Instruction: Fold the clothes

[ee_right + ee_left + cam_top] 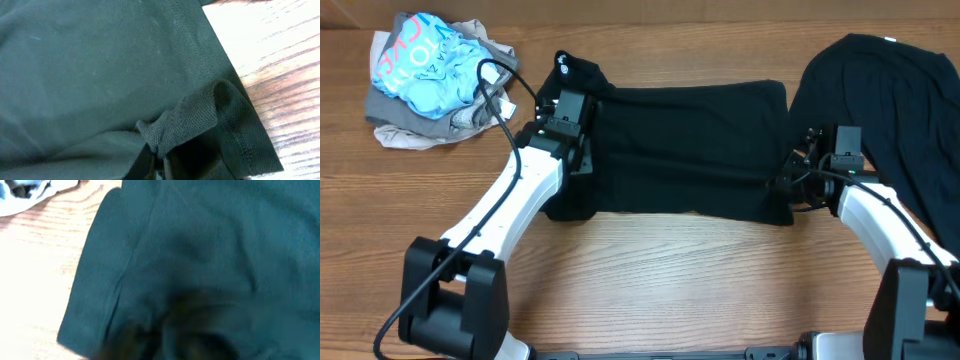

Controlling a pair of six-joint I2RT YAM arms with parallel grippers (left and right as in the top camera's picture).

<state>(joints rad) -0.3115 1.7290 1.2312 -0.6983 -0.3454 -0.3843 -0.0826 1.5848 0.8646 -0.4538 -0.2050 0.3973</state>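
A black short-sleeved shirt lies spread flat across the middle of the table. My left gripper is at its left edge. In the left wrist view the blurred fingers are partly open over the shirt's cloth. My right gripper is at the shirt's right near corner. In the right wrist view its fingers pinch a raised fold of the shirt's hem. A second black shirt lies crumpled at the far right. The light-blue, grey and beige bundle sits at the far left.
The wooden table shows bare wood in front of the shirt. The bundle's edge appears at the top left of the left wrist view. Bare wood lies right of the hem in the right wrist view.
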